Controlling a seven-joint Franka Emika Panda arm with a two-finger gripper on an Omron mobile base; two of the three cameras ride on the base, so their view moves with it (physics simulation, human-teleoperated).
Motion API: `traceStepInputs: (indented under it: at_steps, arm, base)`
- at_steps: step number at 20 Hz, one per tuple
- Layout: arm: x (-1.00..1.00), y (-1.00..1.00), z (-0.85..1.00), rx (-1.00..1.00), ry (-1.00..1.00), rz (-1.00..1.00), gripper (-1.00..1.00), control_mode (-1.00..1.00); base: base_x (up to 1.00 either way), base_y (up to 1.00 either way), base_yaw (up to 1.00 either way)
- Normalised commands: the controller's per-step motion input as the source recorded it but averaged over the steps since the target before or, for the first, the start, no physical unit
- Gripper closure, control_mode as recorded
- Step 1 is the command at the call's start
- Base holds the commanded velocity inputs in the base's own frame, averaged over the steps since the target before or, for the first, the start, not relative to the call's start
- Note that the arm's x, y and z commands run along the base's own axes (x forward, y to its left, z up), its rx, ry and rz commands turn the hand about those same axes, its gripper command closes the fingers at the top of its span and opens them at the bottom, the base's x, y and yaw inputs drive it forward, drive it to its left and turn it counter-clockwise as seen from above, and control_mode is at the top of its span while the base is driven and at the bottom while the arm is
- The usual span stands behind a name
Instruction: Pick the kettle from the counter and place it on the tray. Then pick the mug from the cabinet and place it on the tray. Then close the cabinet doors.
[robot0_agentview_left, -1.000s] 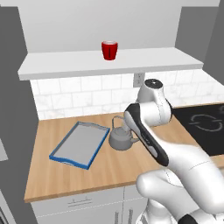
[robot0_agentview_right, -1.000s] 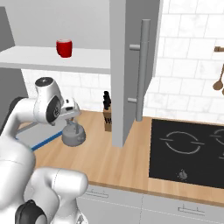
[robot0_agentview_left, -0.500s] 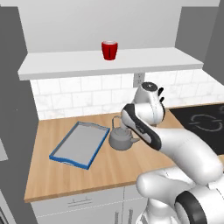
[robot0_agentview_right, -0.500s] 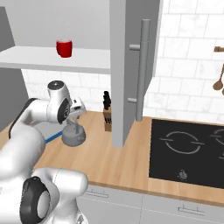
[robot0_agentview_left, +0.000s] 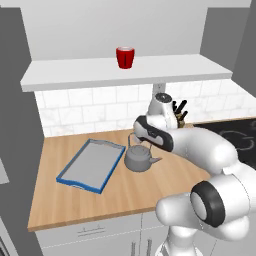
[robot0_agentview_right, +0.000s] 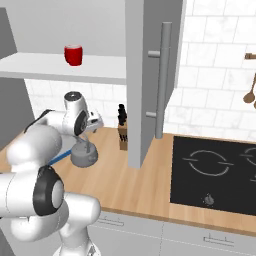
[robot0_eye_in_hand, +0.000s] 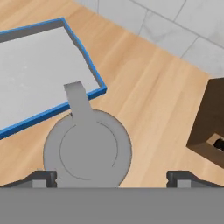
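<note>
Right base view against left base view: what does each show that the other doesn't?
Right base view alone: the open cabinet door with its bar handle, and hanging wooden utensils. Left base view alone: nearly the whole tray. Shared: the kettle on the counter, the red mug on the shelf, the knife block and the hob.

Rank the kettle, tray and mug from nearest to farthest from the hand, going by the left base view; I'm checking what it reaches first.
1. Kettle: on the counter directly under the hand.
2. Tray: on the counter, just beyond the kettle on the view's left.
3. Mug: up on the cabinet shelf, well above.
</note>
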Motion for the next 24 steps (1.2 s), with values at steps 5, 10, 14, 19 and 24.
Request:
traceStepInputs:
  at_steps: [5,10,14,19,24]
  arm:
    - [0.37,0.00,-0.21,0.00,0.00,0.00,-1.00,-1.00]
    - [0.15,0.00,-0.26,0.00,0.00,0.00,-1.00,-1.00]
    - [-0.01,0.00,-0.24,-0.01,0.00,0.00,-1.00,-1.00]
    - [-0.10,0.03,-0.25,-0.01,0.00,0.00,1.00,-1.00]
    - [-0.36,0.03,-0.29,-0.02,0.00,0.00,1.00,-1.00]
  base:
    - [0.00,0.00,0.00]
    - [0.00,0.00,0.00]
    - [0.00,0.00,0.00]
    - [0.00,0.00,0.00]
    - [0.00,0.00,0.00]
